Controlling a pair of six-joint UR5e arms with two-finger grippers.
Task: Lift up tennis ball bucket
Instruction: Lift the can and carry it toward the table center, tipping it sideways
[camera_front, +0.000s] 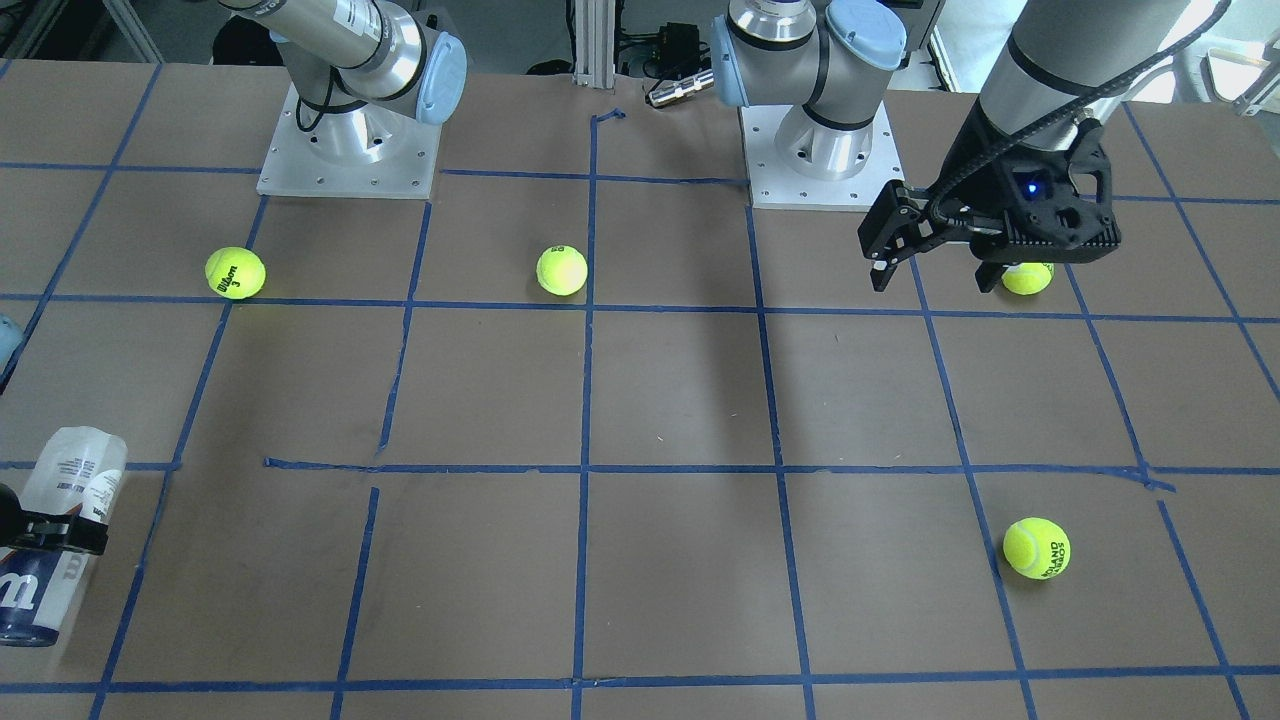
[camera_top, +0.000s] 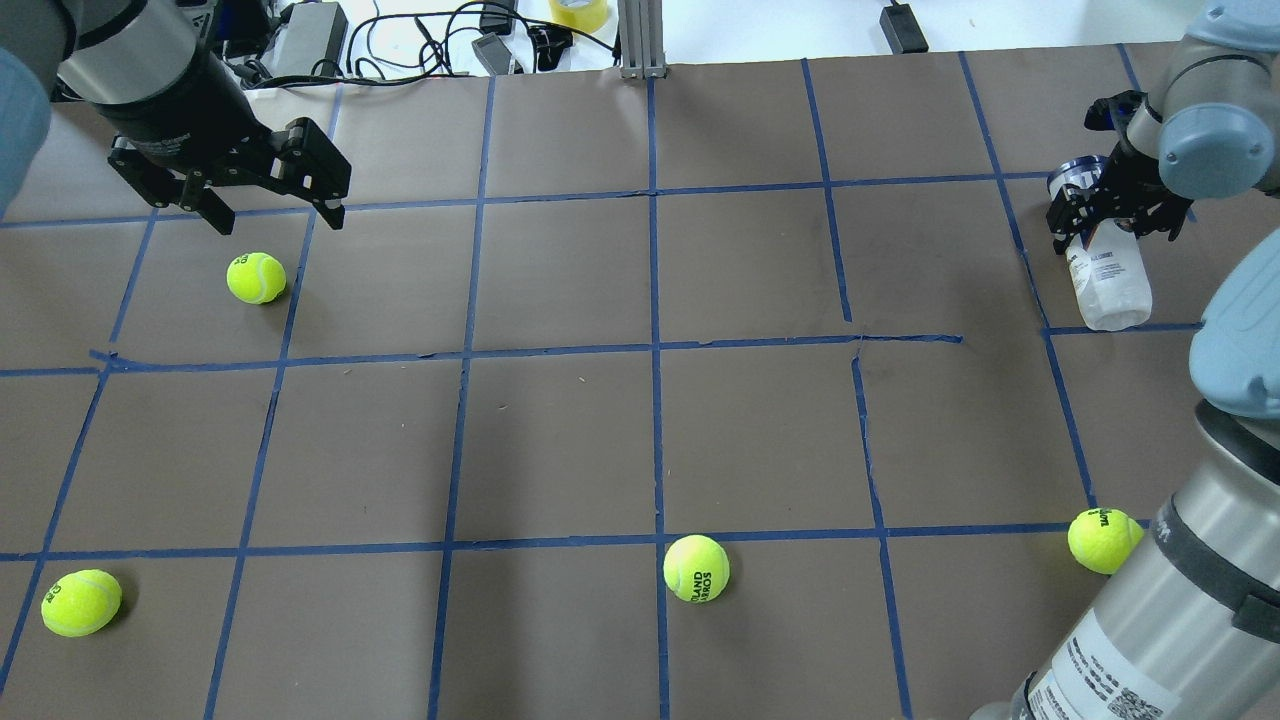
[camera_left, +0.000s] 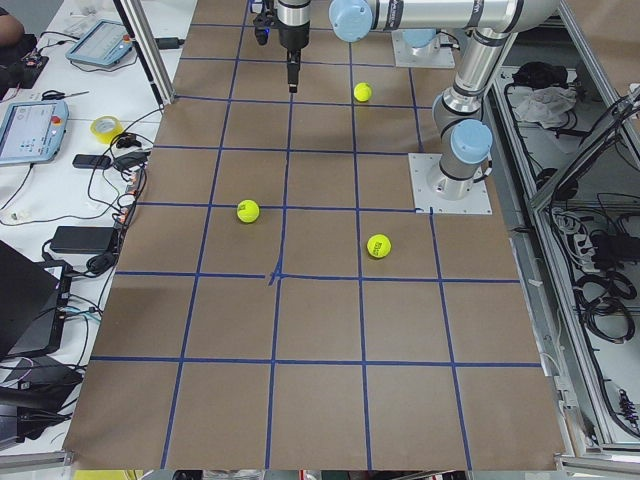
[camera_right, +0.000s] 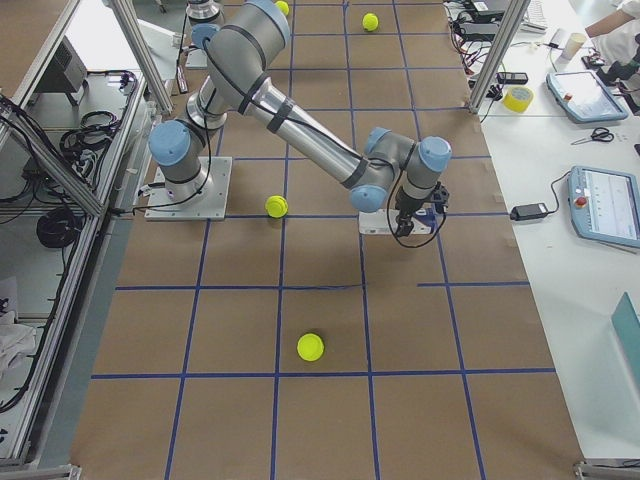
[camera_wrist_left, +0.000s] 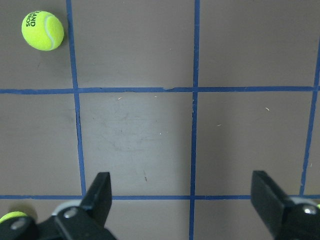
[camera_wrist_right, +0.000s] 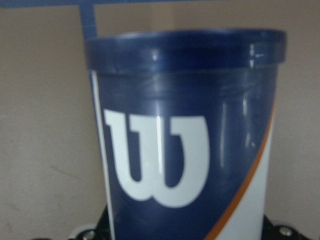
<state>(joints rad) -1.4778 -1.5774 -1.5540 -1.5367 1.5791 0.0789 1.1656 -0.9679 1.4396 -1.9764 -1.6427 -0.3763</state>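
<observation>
Right gripper (camera_top: 1105, 222) clamped on tennis ball bucket (camera_top: 1110, 285), white W logo (camera_wrist_right: 157, 160), left gripper (camera_top: 282, 222) spread open

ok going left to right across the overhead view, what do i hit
corner tennis ball → left gripper → Roland Garros tennis ball → tennis ball bucket in the right gripper. Skipped, overlapping sideways: ball under the left gripper, Wilson ball.
</observation>
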